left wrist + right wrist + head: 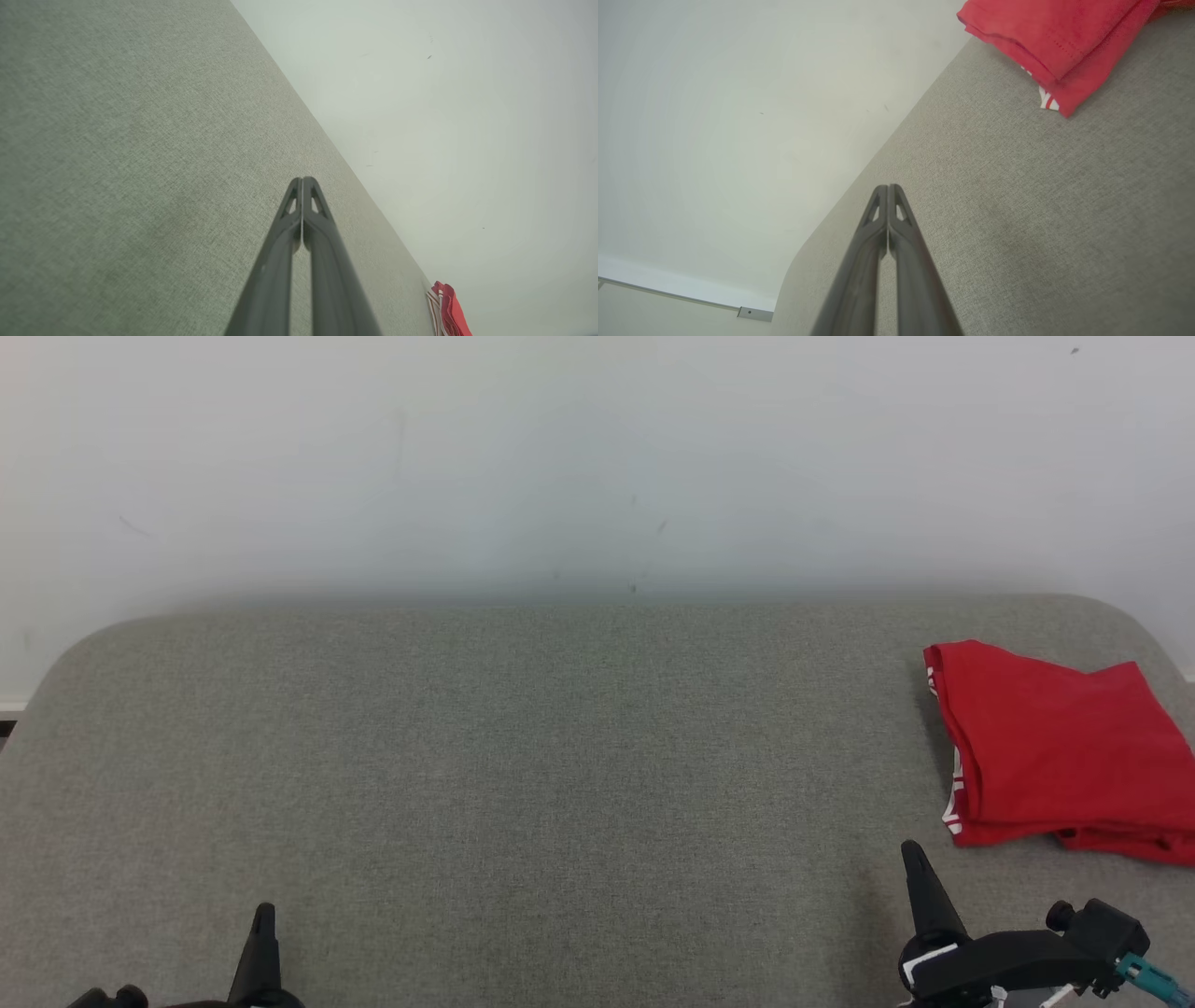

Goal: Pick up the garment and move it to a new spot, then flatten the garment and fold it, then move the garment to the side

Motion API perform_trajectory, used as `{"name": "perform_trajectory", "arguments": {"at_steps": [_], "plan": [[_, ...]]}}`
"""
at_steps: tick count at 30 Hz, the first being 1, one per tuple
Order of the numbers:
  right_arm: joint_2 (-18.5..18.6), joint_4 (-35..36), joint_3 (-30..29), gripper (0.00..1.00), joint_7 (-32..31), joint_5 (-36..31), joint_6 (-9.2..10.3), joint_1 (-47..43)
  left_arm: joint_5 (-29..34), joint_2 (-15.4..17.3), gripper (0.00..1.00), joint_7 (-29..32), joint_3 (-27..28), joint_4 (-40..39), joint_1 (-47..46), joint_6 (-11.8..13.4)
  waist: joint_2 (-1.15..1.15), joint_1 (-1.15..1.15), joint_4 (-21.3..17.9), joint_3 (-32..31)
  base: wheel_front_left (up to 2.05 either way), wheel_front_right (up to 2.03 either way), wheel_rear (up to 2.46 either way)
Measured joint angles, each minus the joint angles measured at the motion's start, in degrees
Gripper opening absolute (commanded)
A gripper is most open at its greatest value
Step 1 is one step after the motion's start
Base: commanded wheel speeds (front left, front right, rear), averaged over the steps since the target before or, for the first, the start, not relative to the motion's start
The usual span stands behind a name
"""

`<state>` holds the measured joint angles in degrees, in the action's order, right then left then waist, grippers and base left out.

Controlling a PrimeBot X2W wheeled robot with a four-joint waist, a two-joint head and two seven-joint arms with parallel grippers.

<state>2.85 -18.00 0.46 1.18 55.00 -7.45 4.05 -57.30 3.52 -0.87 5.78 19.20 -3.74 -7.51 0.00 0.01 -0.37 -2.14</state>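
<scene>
Folded red garment (pixel 1055 747) at right edge of table (pixel 560 756); left gripper (pixel 264 909), right gripper (pixel 911 849) both closed, empty. Looks done: keep your arms clear, don't snag.

Nothing here can be read as text, label, brand, number or sign. The folded red fabric garment (pixel 1064 747), at about 3 o'clock on the grey woven surface (pixel 560 756), has white printed strokes (pixel 953 793) along its 9 o'clock edge. The fold mostly hides them, and they are illegible.
</scene>
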Motion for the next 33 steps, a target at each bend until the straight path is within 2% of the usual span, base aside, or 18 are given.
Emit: {"name": "perform_trajectory", "arguments": {"at_steps": [33], "plan": [[0.0,-0.3,-1.9,0.00,-1.7,19.6,0.00,3.5,-17.2,-0.4,0.00,6.2,2.8,0.8,-4.8,0.0,0.00,-0.01,0.2,1.0,0.00,0.00,0.00]]}}
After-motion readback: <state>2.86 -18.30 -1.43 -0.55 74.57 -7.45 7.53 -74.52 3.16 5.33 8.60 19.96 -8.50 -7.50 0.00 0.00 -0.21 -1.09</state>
